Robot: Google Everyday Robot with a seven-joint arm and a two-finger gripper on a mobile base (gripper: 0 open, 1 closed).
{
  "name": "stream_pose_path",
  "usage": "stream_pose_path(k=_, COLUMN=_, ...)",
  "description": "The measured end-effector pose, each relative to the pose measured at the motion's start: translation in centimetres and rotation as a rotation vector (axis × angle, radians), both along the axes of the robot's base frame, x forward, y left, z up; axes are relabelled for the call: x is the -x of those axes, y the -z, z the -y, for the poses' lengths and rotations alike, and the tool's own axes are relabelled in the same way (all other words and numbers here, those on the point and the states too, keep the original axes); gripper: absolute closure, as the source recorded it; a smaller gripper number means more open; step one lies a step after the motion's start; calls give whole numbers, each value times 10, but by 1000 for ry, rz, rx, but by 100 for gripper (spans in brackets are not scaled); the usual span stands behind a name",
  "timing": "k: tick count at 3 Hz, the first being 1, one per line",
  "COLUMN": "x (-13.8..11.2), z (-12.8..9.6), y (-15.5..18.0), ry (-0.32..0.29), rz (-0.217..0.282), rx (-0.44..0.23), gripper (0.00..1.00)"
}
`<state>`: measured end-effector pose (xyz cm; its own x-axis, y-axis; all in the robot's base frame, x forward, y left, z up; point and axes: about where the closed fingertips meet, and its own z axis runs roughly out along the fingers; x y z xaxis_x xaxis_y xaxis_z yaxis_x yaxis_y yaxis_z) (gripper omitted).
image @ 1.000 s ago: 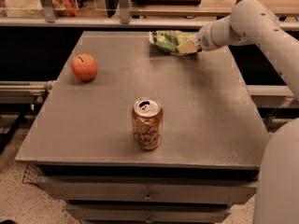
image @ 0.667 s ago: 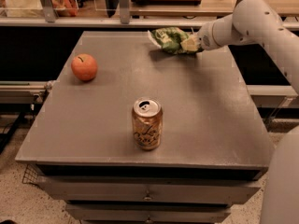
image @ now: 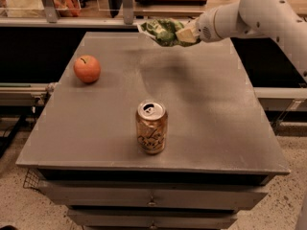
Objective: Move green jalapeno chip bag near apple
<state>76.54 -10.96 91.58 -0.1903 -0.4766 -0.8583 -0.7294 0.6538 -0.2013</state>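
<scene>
I have the gripper [image: 188, 34] clamped on the crinkled shiny green chip bag [image: 162, 30] (raised above the grey table [image: 216, 119]); the round orange-red apple [image: 87, 69] sits well left of it

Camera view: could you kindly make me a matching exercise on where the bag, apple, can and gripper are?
1 green jalapeno chip bag
2 apple
3 drink can
4 gripper

A on the left side of the table
B shut on the bag, far right
C upright near the front edge
D held above the far edge

Pairs: 1-D, 2-A, 3-C, 4-B
</scene>
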Motion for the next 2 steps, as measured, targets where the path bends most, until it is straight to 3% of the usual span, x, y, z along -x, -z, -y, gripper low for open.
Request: stream_pose_path(k=2, x=23, z=-89, y=5, ry=-164, rz=29, rx=4, gripper=100)
